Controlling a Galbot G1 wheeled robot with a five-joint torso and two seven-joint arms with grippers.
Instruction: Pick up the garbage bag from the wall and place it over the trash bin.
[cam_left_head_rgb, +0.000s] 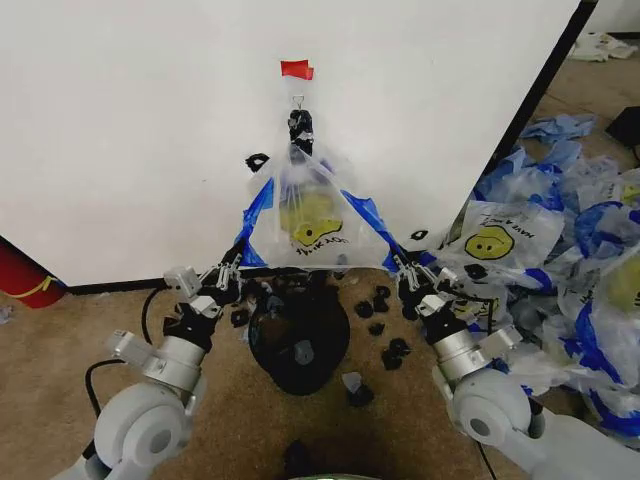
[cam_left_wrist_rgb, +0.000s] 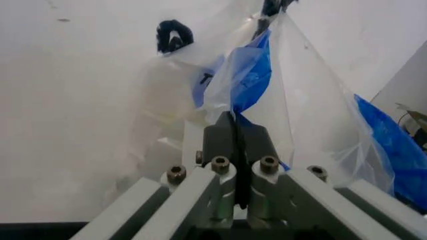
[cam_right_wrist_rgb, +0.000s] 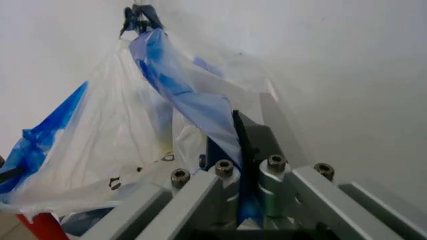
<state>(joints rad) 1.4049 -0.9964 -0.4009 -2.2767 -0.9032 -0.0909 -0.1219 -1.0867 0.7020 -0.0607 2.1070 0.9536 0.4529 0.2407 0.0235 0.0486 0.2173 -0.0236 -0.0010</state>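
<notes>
Thin clear plastic is what I have in both claws: the garbage bag (cam_left_head_rgb: 312, 222) hangs on the wall (cam_left_head_rgb: 130, 140), its top caught at the small hook (cam_left_head_rgb: 298, 100) just under the strip of red tape (cam_left_head_rgb: 297, 69). Its yellow smiley face and lettering read upside down from my head camera, and the blue edges spread down and outward to each side, so the bag forms a wide triangle against the white panel.

My left claw (cam_left_head_rgb: 234, 268) is closed on the bag's lower left corner; in the left wrist view I see its fingers (cam_left_wrist_rgb: 235, 137) pinched together on a blue fold of plastic. My right claw (cam_left_head_rgb: 401, 264) is closed on the lower right corner, and the right wrist view shows the same thing, the blue edge running down between the pressed fingers (cam_right_wrist_rgb: 241, 135).

Directly below the bag, on the brown carpet (cam_left_head_rgb: 60, 330), the round black trash bin (cam_left_head_rgb: 300, 335) sits between my two arms. Small black scraps (cam_left_head_rgb: 385, 325) lie scattered on the floor just to its right. Further right, past the wall's black edge, a heap of identical bags (cam_left_head_rgb: 560, 230) is piled on the floor. A red object (cam_left_head_rgb: 25, 275) shows at the wall's lower left.
</notes>
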